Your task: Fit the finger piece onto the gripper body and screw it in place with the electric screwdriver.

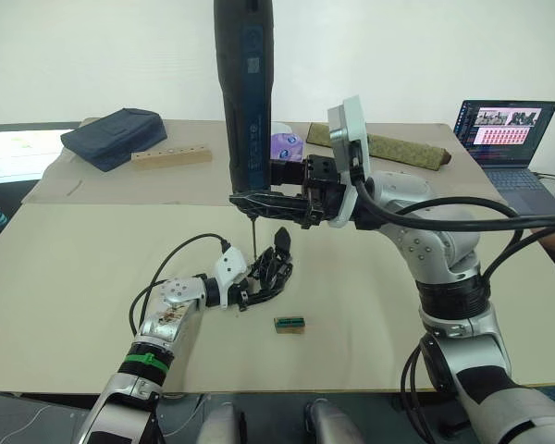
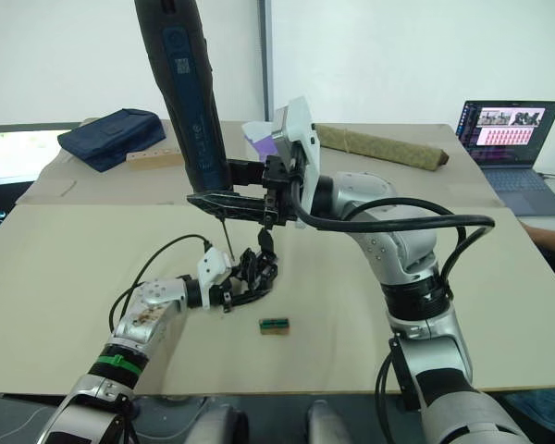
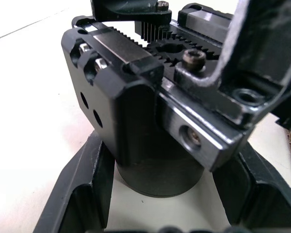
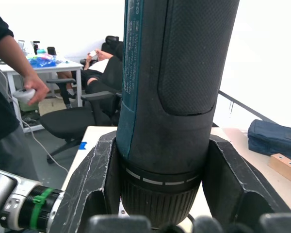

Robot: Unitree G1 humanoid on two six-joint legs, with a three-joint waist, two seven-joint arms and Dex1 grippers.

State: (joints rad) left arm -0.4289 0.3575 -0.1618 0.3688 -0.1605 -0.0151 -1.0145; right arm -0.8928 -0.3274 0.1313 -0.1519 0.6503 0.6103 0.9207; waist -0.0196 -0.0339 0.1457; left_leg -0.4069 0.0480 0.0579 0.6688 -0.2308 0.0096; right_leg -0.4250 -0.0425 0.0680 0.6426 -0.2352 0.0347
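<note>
Near the middle of the table (image 1: 92,277), the gripper body (image 1: 276,264) stands on its round base, clamped between the fingers of the left gripper (image 1: 259,280), which reaches in from about eight o'clock; its pointed black finger piece (image 1: 283,239) sticks up toward twelve o'clock; the left wrist view shows toothed racks, a gear and a hex-head screw (image 3: 194,58) on the body's top face. Directly above, the right gripper (image 1: 259,201) grips the electric screwdriver (image 1: 245,102) round its collar; the tool's long axis runs nearly upright, rounded end high, thin bit (image 1: 252,236) pointing down at six o'clock and ending just beside the finger piece. Whether the bit has met a screw cannot be told; I judge the coming move a short straight descent, so the right arm carries the work while the left steadies. A small green-and-brown block (image 1: 289,324) lies near, at five o'clock from the body.
</note>
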